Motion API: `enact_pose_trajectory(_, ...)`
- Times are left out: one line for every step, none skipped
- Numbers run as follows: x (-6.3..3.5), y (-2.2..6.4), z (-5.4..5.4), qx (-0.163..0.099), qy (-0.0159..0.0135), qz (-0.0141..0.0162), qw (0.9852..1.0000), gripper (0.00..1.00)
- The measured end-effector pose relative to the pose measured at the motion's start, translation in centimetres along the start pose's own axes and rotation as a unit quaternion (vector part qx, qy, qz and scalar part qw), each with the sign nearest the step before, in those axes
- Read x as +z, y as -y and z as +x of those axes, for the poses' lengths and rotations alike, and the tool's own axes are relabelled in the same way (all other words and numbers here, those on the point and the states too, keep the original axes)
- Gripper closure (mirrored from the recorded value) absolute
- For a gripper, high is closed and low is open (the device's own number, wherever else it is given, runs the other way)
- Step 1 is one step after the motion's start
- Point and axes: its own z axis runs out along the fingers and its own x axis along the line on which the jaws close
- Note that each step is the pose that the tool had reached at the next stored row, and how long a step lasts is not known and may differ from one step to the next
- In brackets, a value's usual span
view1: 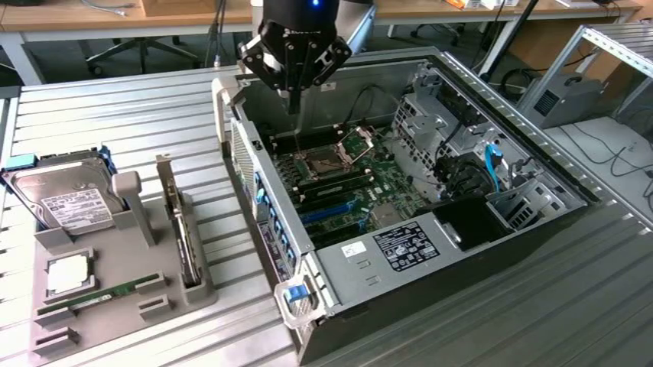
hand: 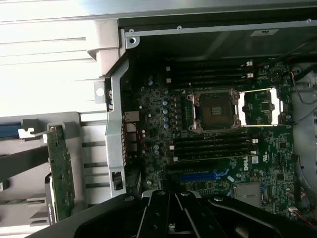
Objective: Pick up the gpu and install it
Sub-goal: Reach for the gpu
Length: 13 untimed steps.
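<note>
The gpu (view1: 182, 233) stands on edge in a slot of the grey holder tray (view1: 122, 321) at the exterior view's left, its silver bracket (view1: 164, 167) sticking up at the far end. The wrist view shows it as a green board face (hand: 62, 173) beside the case wall. My gripper (view1: 294, 105) hangs over the open computer case (view1: 429, 252), above the motherboard's back corner near the CPU socket (view1: 316, 160). Its dark fingers (hand: 171, 210) are pressed together with nothing between them. The gripper is well apart from the gpu.
The tray also holds a silver hard drive (view1: 63, 202), a CPU chip (view1: 66, 275) and a green memory stick (view1: 102, 294). Inside the case, blue expansion slots (view1: 332, 210) (hand: 198, 176) lie below the socket, with cables and drive cages toward the exterior view's right.
</note>
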Motion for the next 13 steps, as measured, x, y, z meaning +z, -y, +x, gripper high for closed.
enact_pose_trajectory(0.00,0.02,0.2,0.000,0.0000,0.0000,1.0000,0.89)
enact_pose_trajectory(-0.01,0.03,0.4,0.000,0.0000,0.0000,1.0000,0.89)
enact_pose_trajectory(-0.01,0.05,0.6,0.000,0.0000,0.0000,1.0000,0.89)
enact_pose_trajectory(-0.01,0.06,0.8,0.000,0.0000,0.0000,1.0000,0.89)
enact_pose_trajectory(-0.01,0.07,0.9,0.000,0.0000,0.0000,1.0000,0.89)
enact_pose_trajectory(-0.01,0.08,1.1,0.000,0.0000,0.0000,1.0000,0.89)
enact_pose_trajectory(-0.01,0.10,1.3,0.000,0.0000,0.0000,1.0000,0.89)
enact_pose_trajectory(-0.02,0.11,1.5,0.000,0.0000,0.0000,1.0000,0.89)
enact_pose_trajectory(-0.02,0.12,1.6,0.000,0.0000,0.0000,1.0000,0.89)
enact_pose_trajectory(-0.02,0.14,1.8,0.000,0.0000,0.0000,1.0000,0.89)
enact_pose_trajectory(-0.02,0.15,2.0,0.000,0.0000,0.0000,1.0000,0.89)
enact_pose_trajectory(-0.03,0.16,2.2,0.000,0.0000,0.0000,1.0000,0.89)
enact_pose_trajectory(-0.03,0.18,2.3,0.000,0.0000,0.0000,1.0000,0.89)
